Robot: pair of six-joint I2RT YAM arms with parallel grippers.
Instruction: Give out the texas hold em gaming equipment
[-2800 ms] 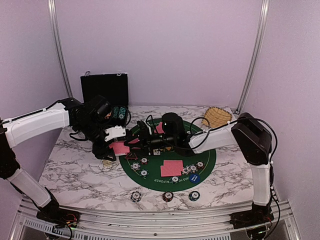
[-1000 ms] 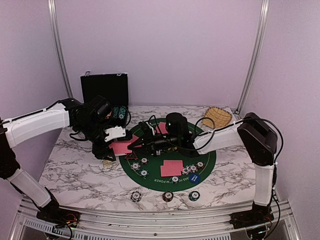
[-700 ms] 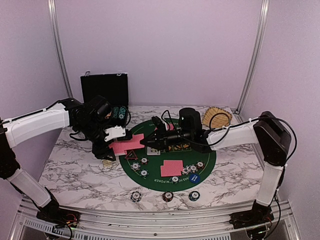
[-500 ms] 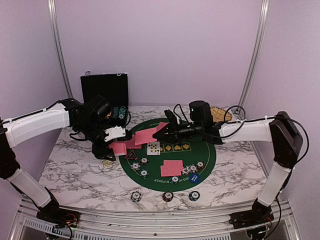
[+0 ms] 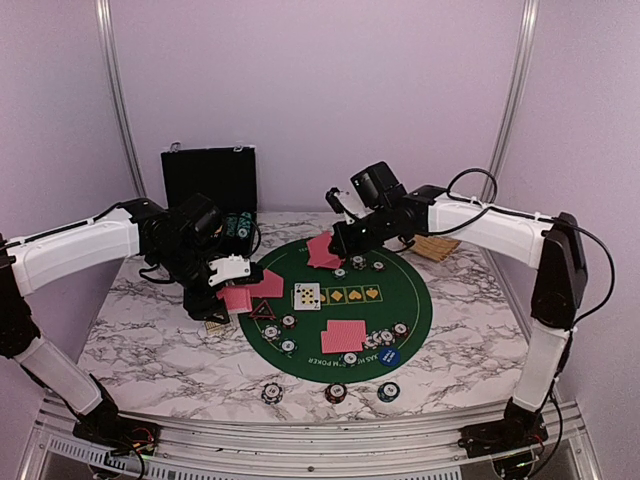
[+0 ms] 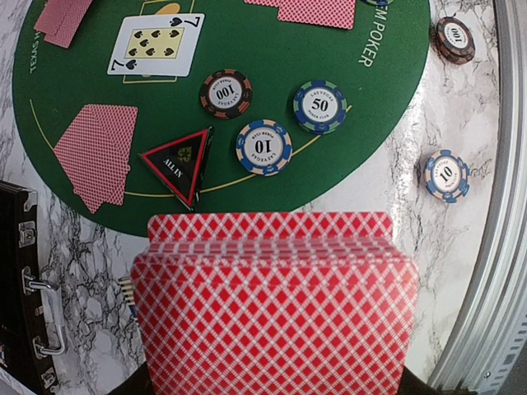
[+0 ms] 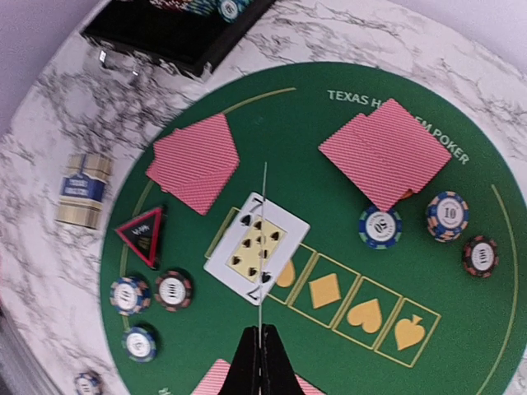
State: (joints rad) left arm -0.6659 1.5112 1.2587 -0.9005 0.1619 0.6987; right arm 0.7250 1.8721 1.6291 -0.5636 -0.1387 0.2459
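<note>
Left gripper [image 5: 229, 281] clamping the deck [image 6: 272, 304], right gripper [image 7: 262, 331] pinching a card [image 7: 264, 177] edge-on — we're wanting it flat before release.

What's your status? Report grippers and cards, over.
Left gripper shut on the deck. Right gripper shut on one card, edge-on, over the mat. Seven of spades face up. No obstruction seen.

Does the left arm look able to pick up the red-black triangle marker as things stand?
Probably not yet. The left gripper is shut on the deck of red-backed cards, so its jaws are taken. The triangle marker itself lies uncovered on the green mat just ahead of the deck, with nothing over it.
</note>
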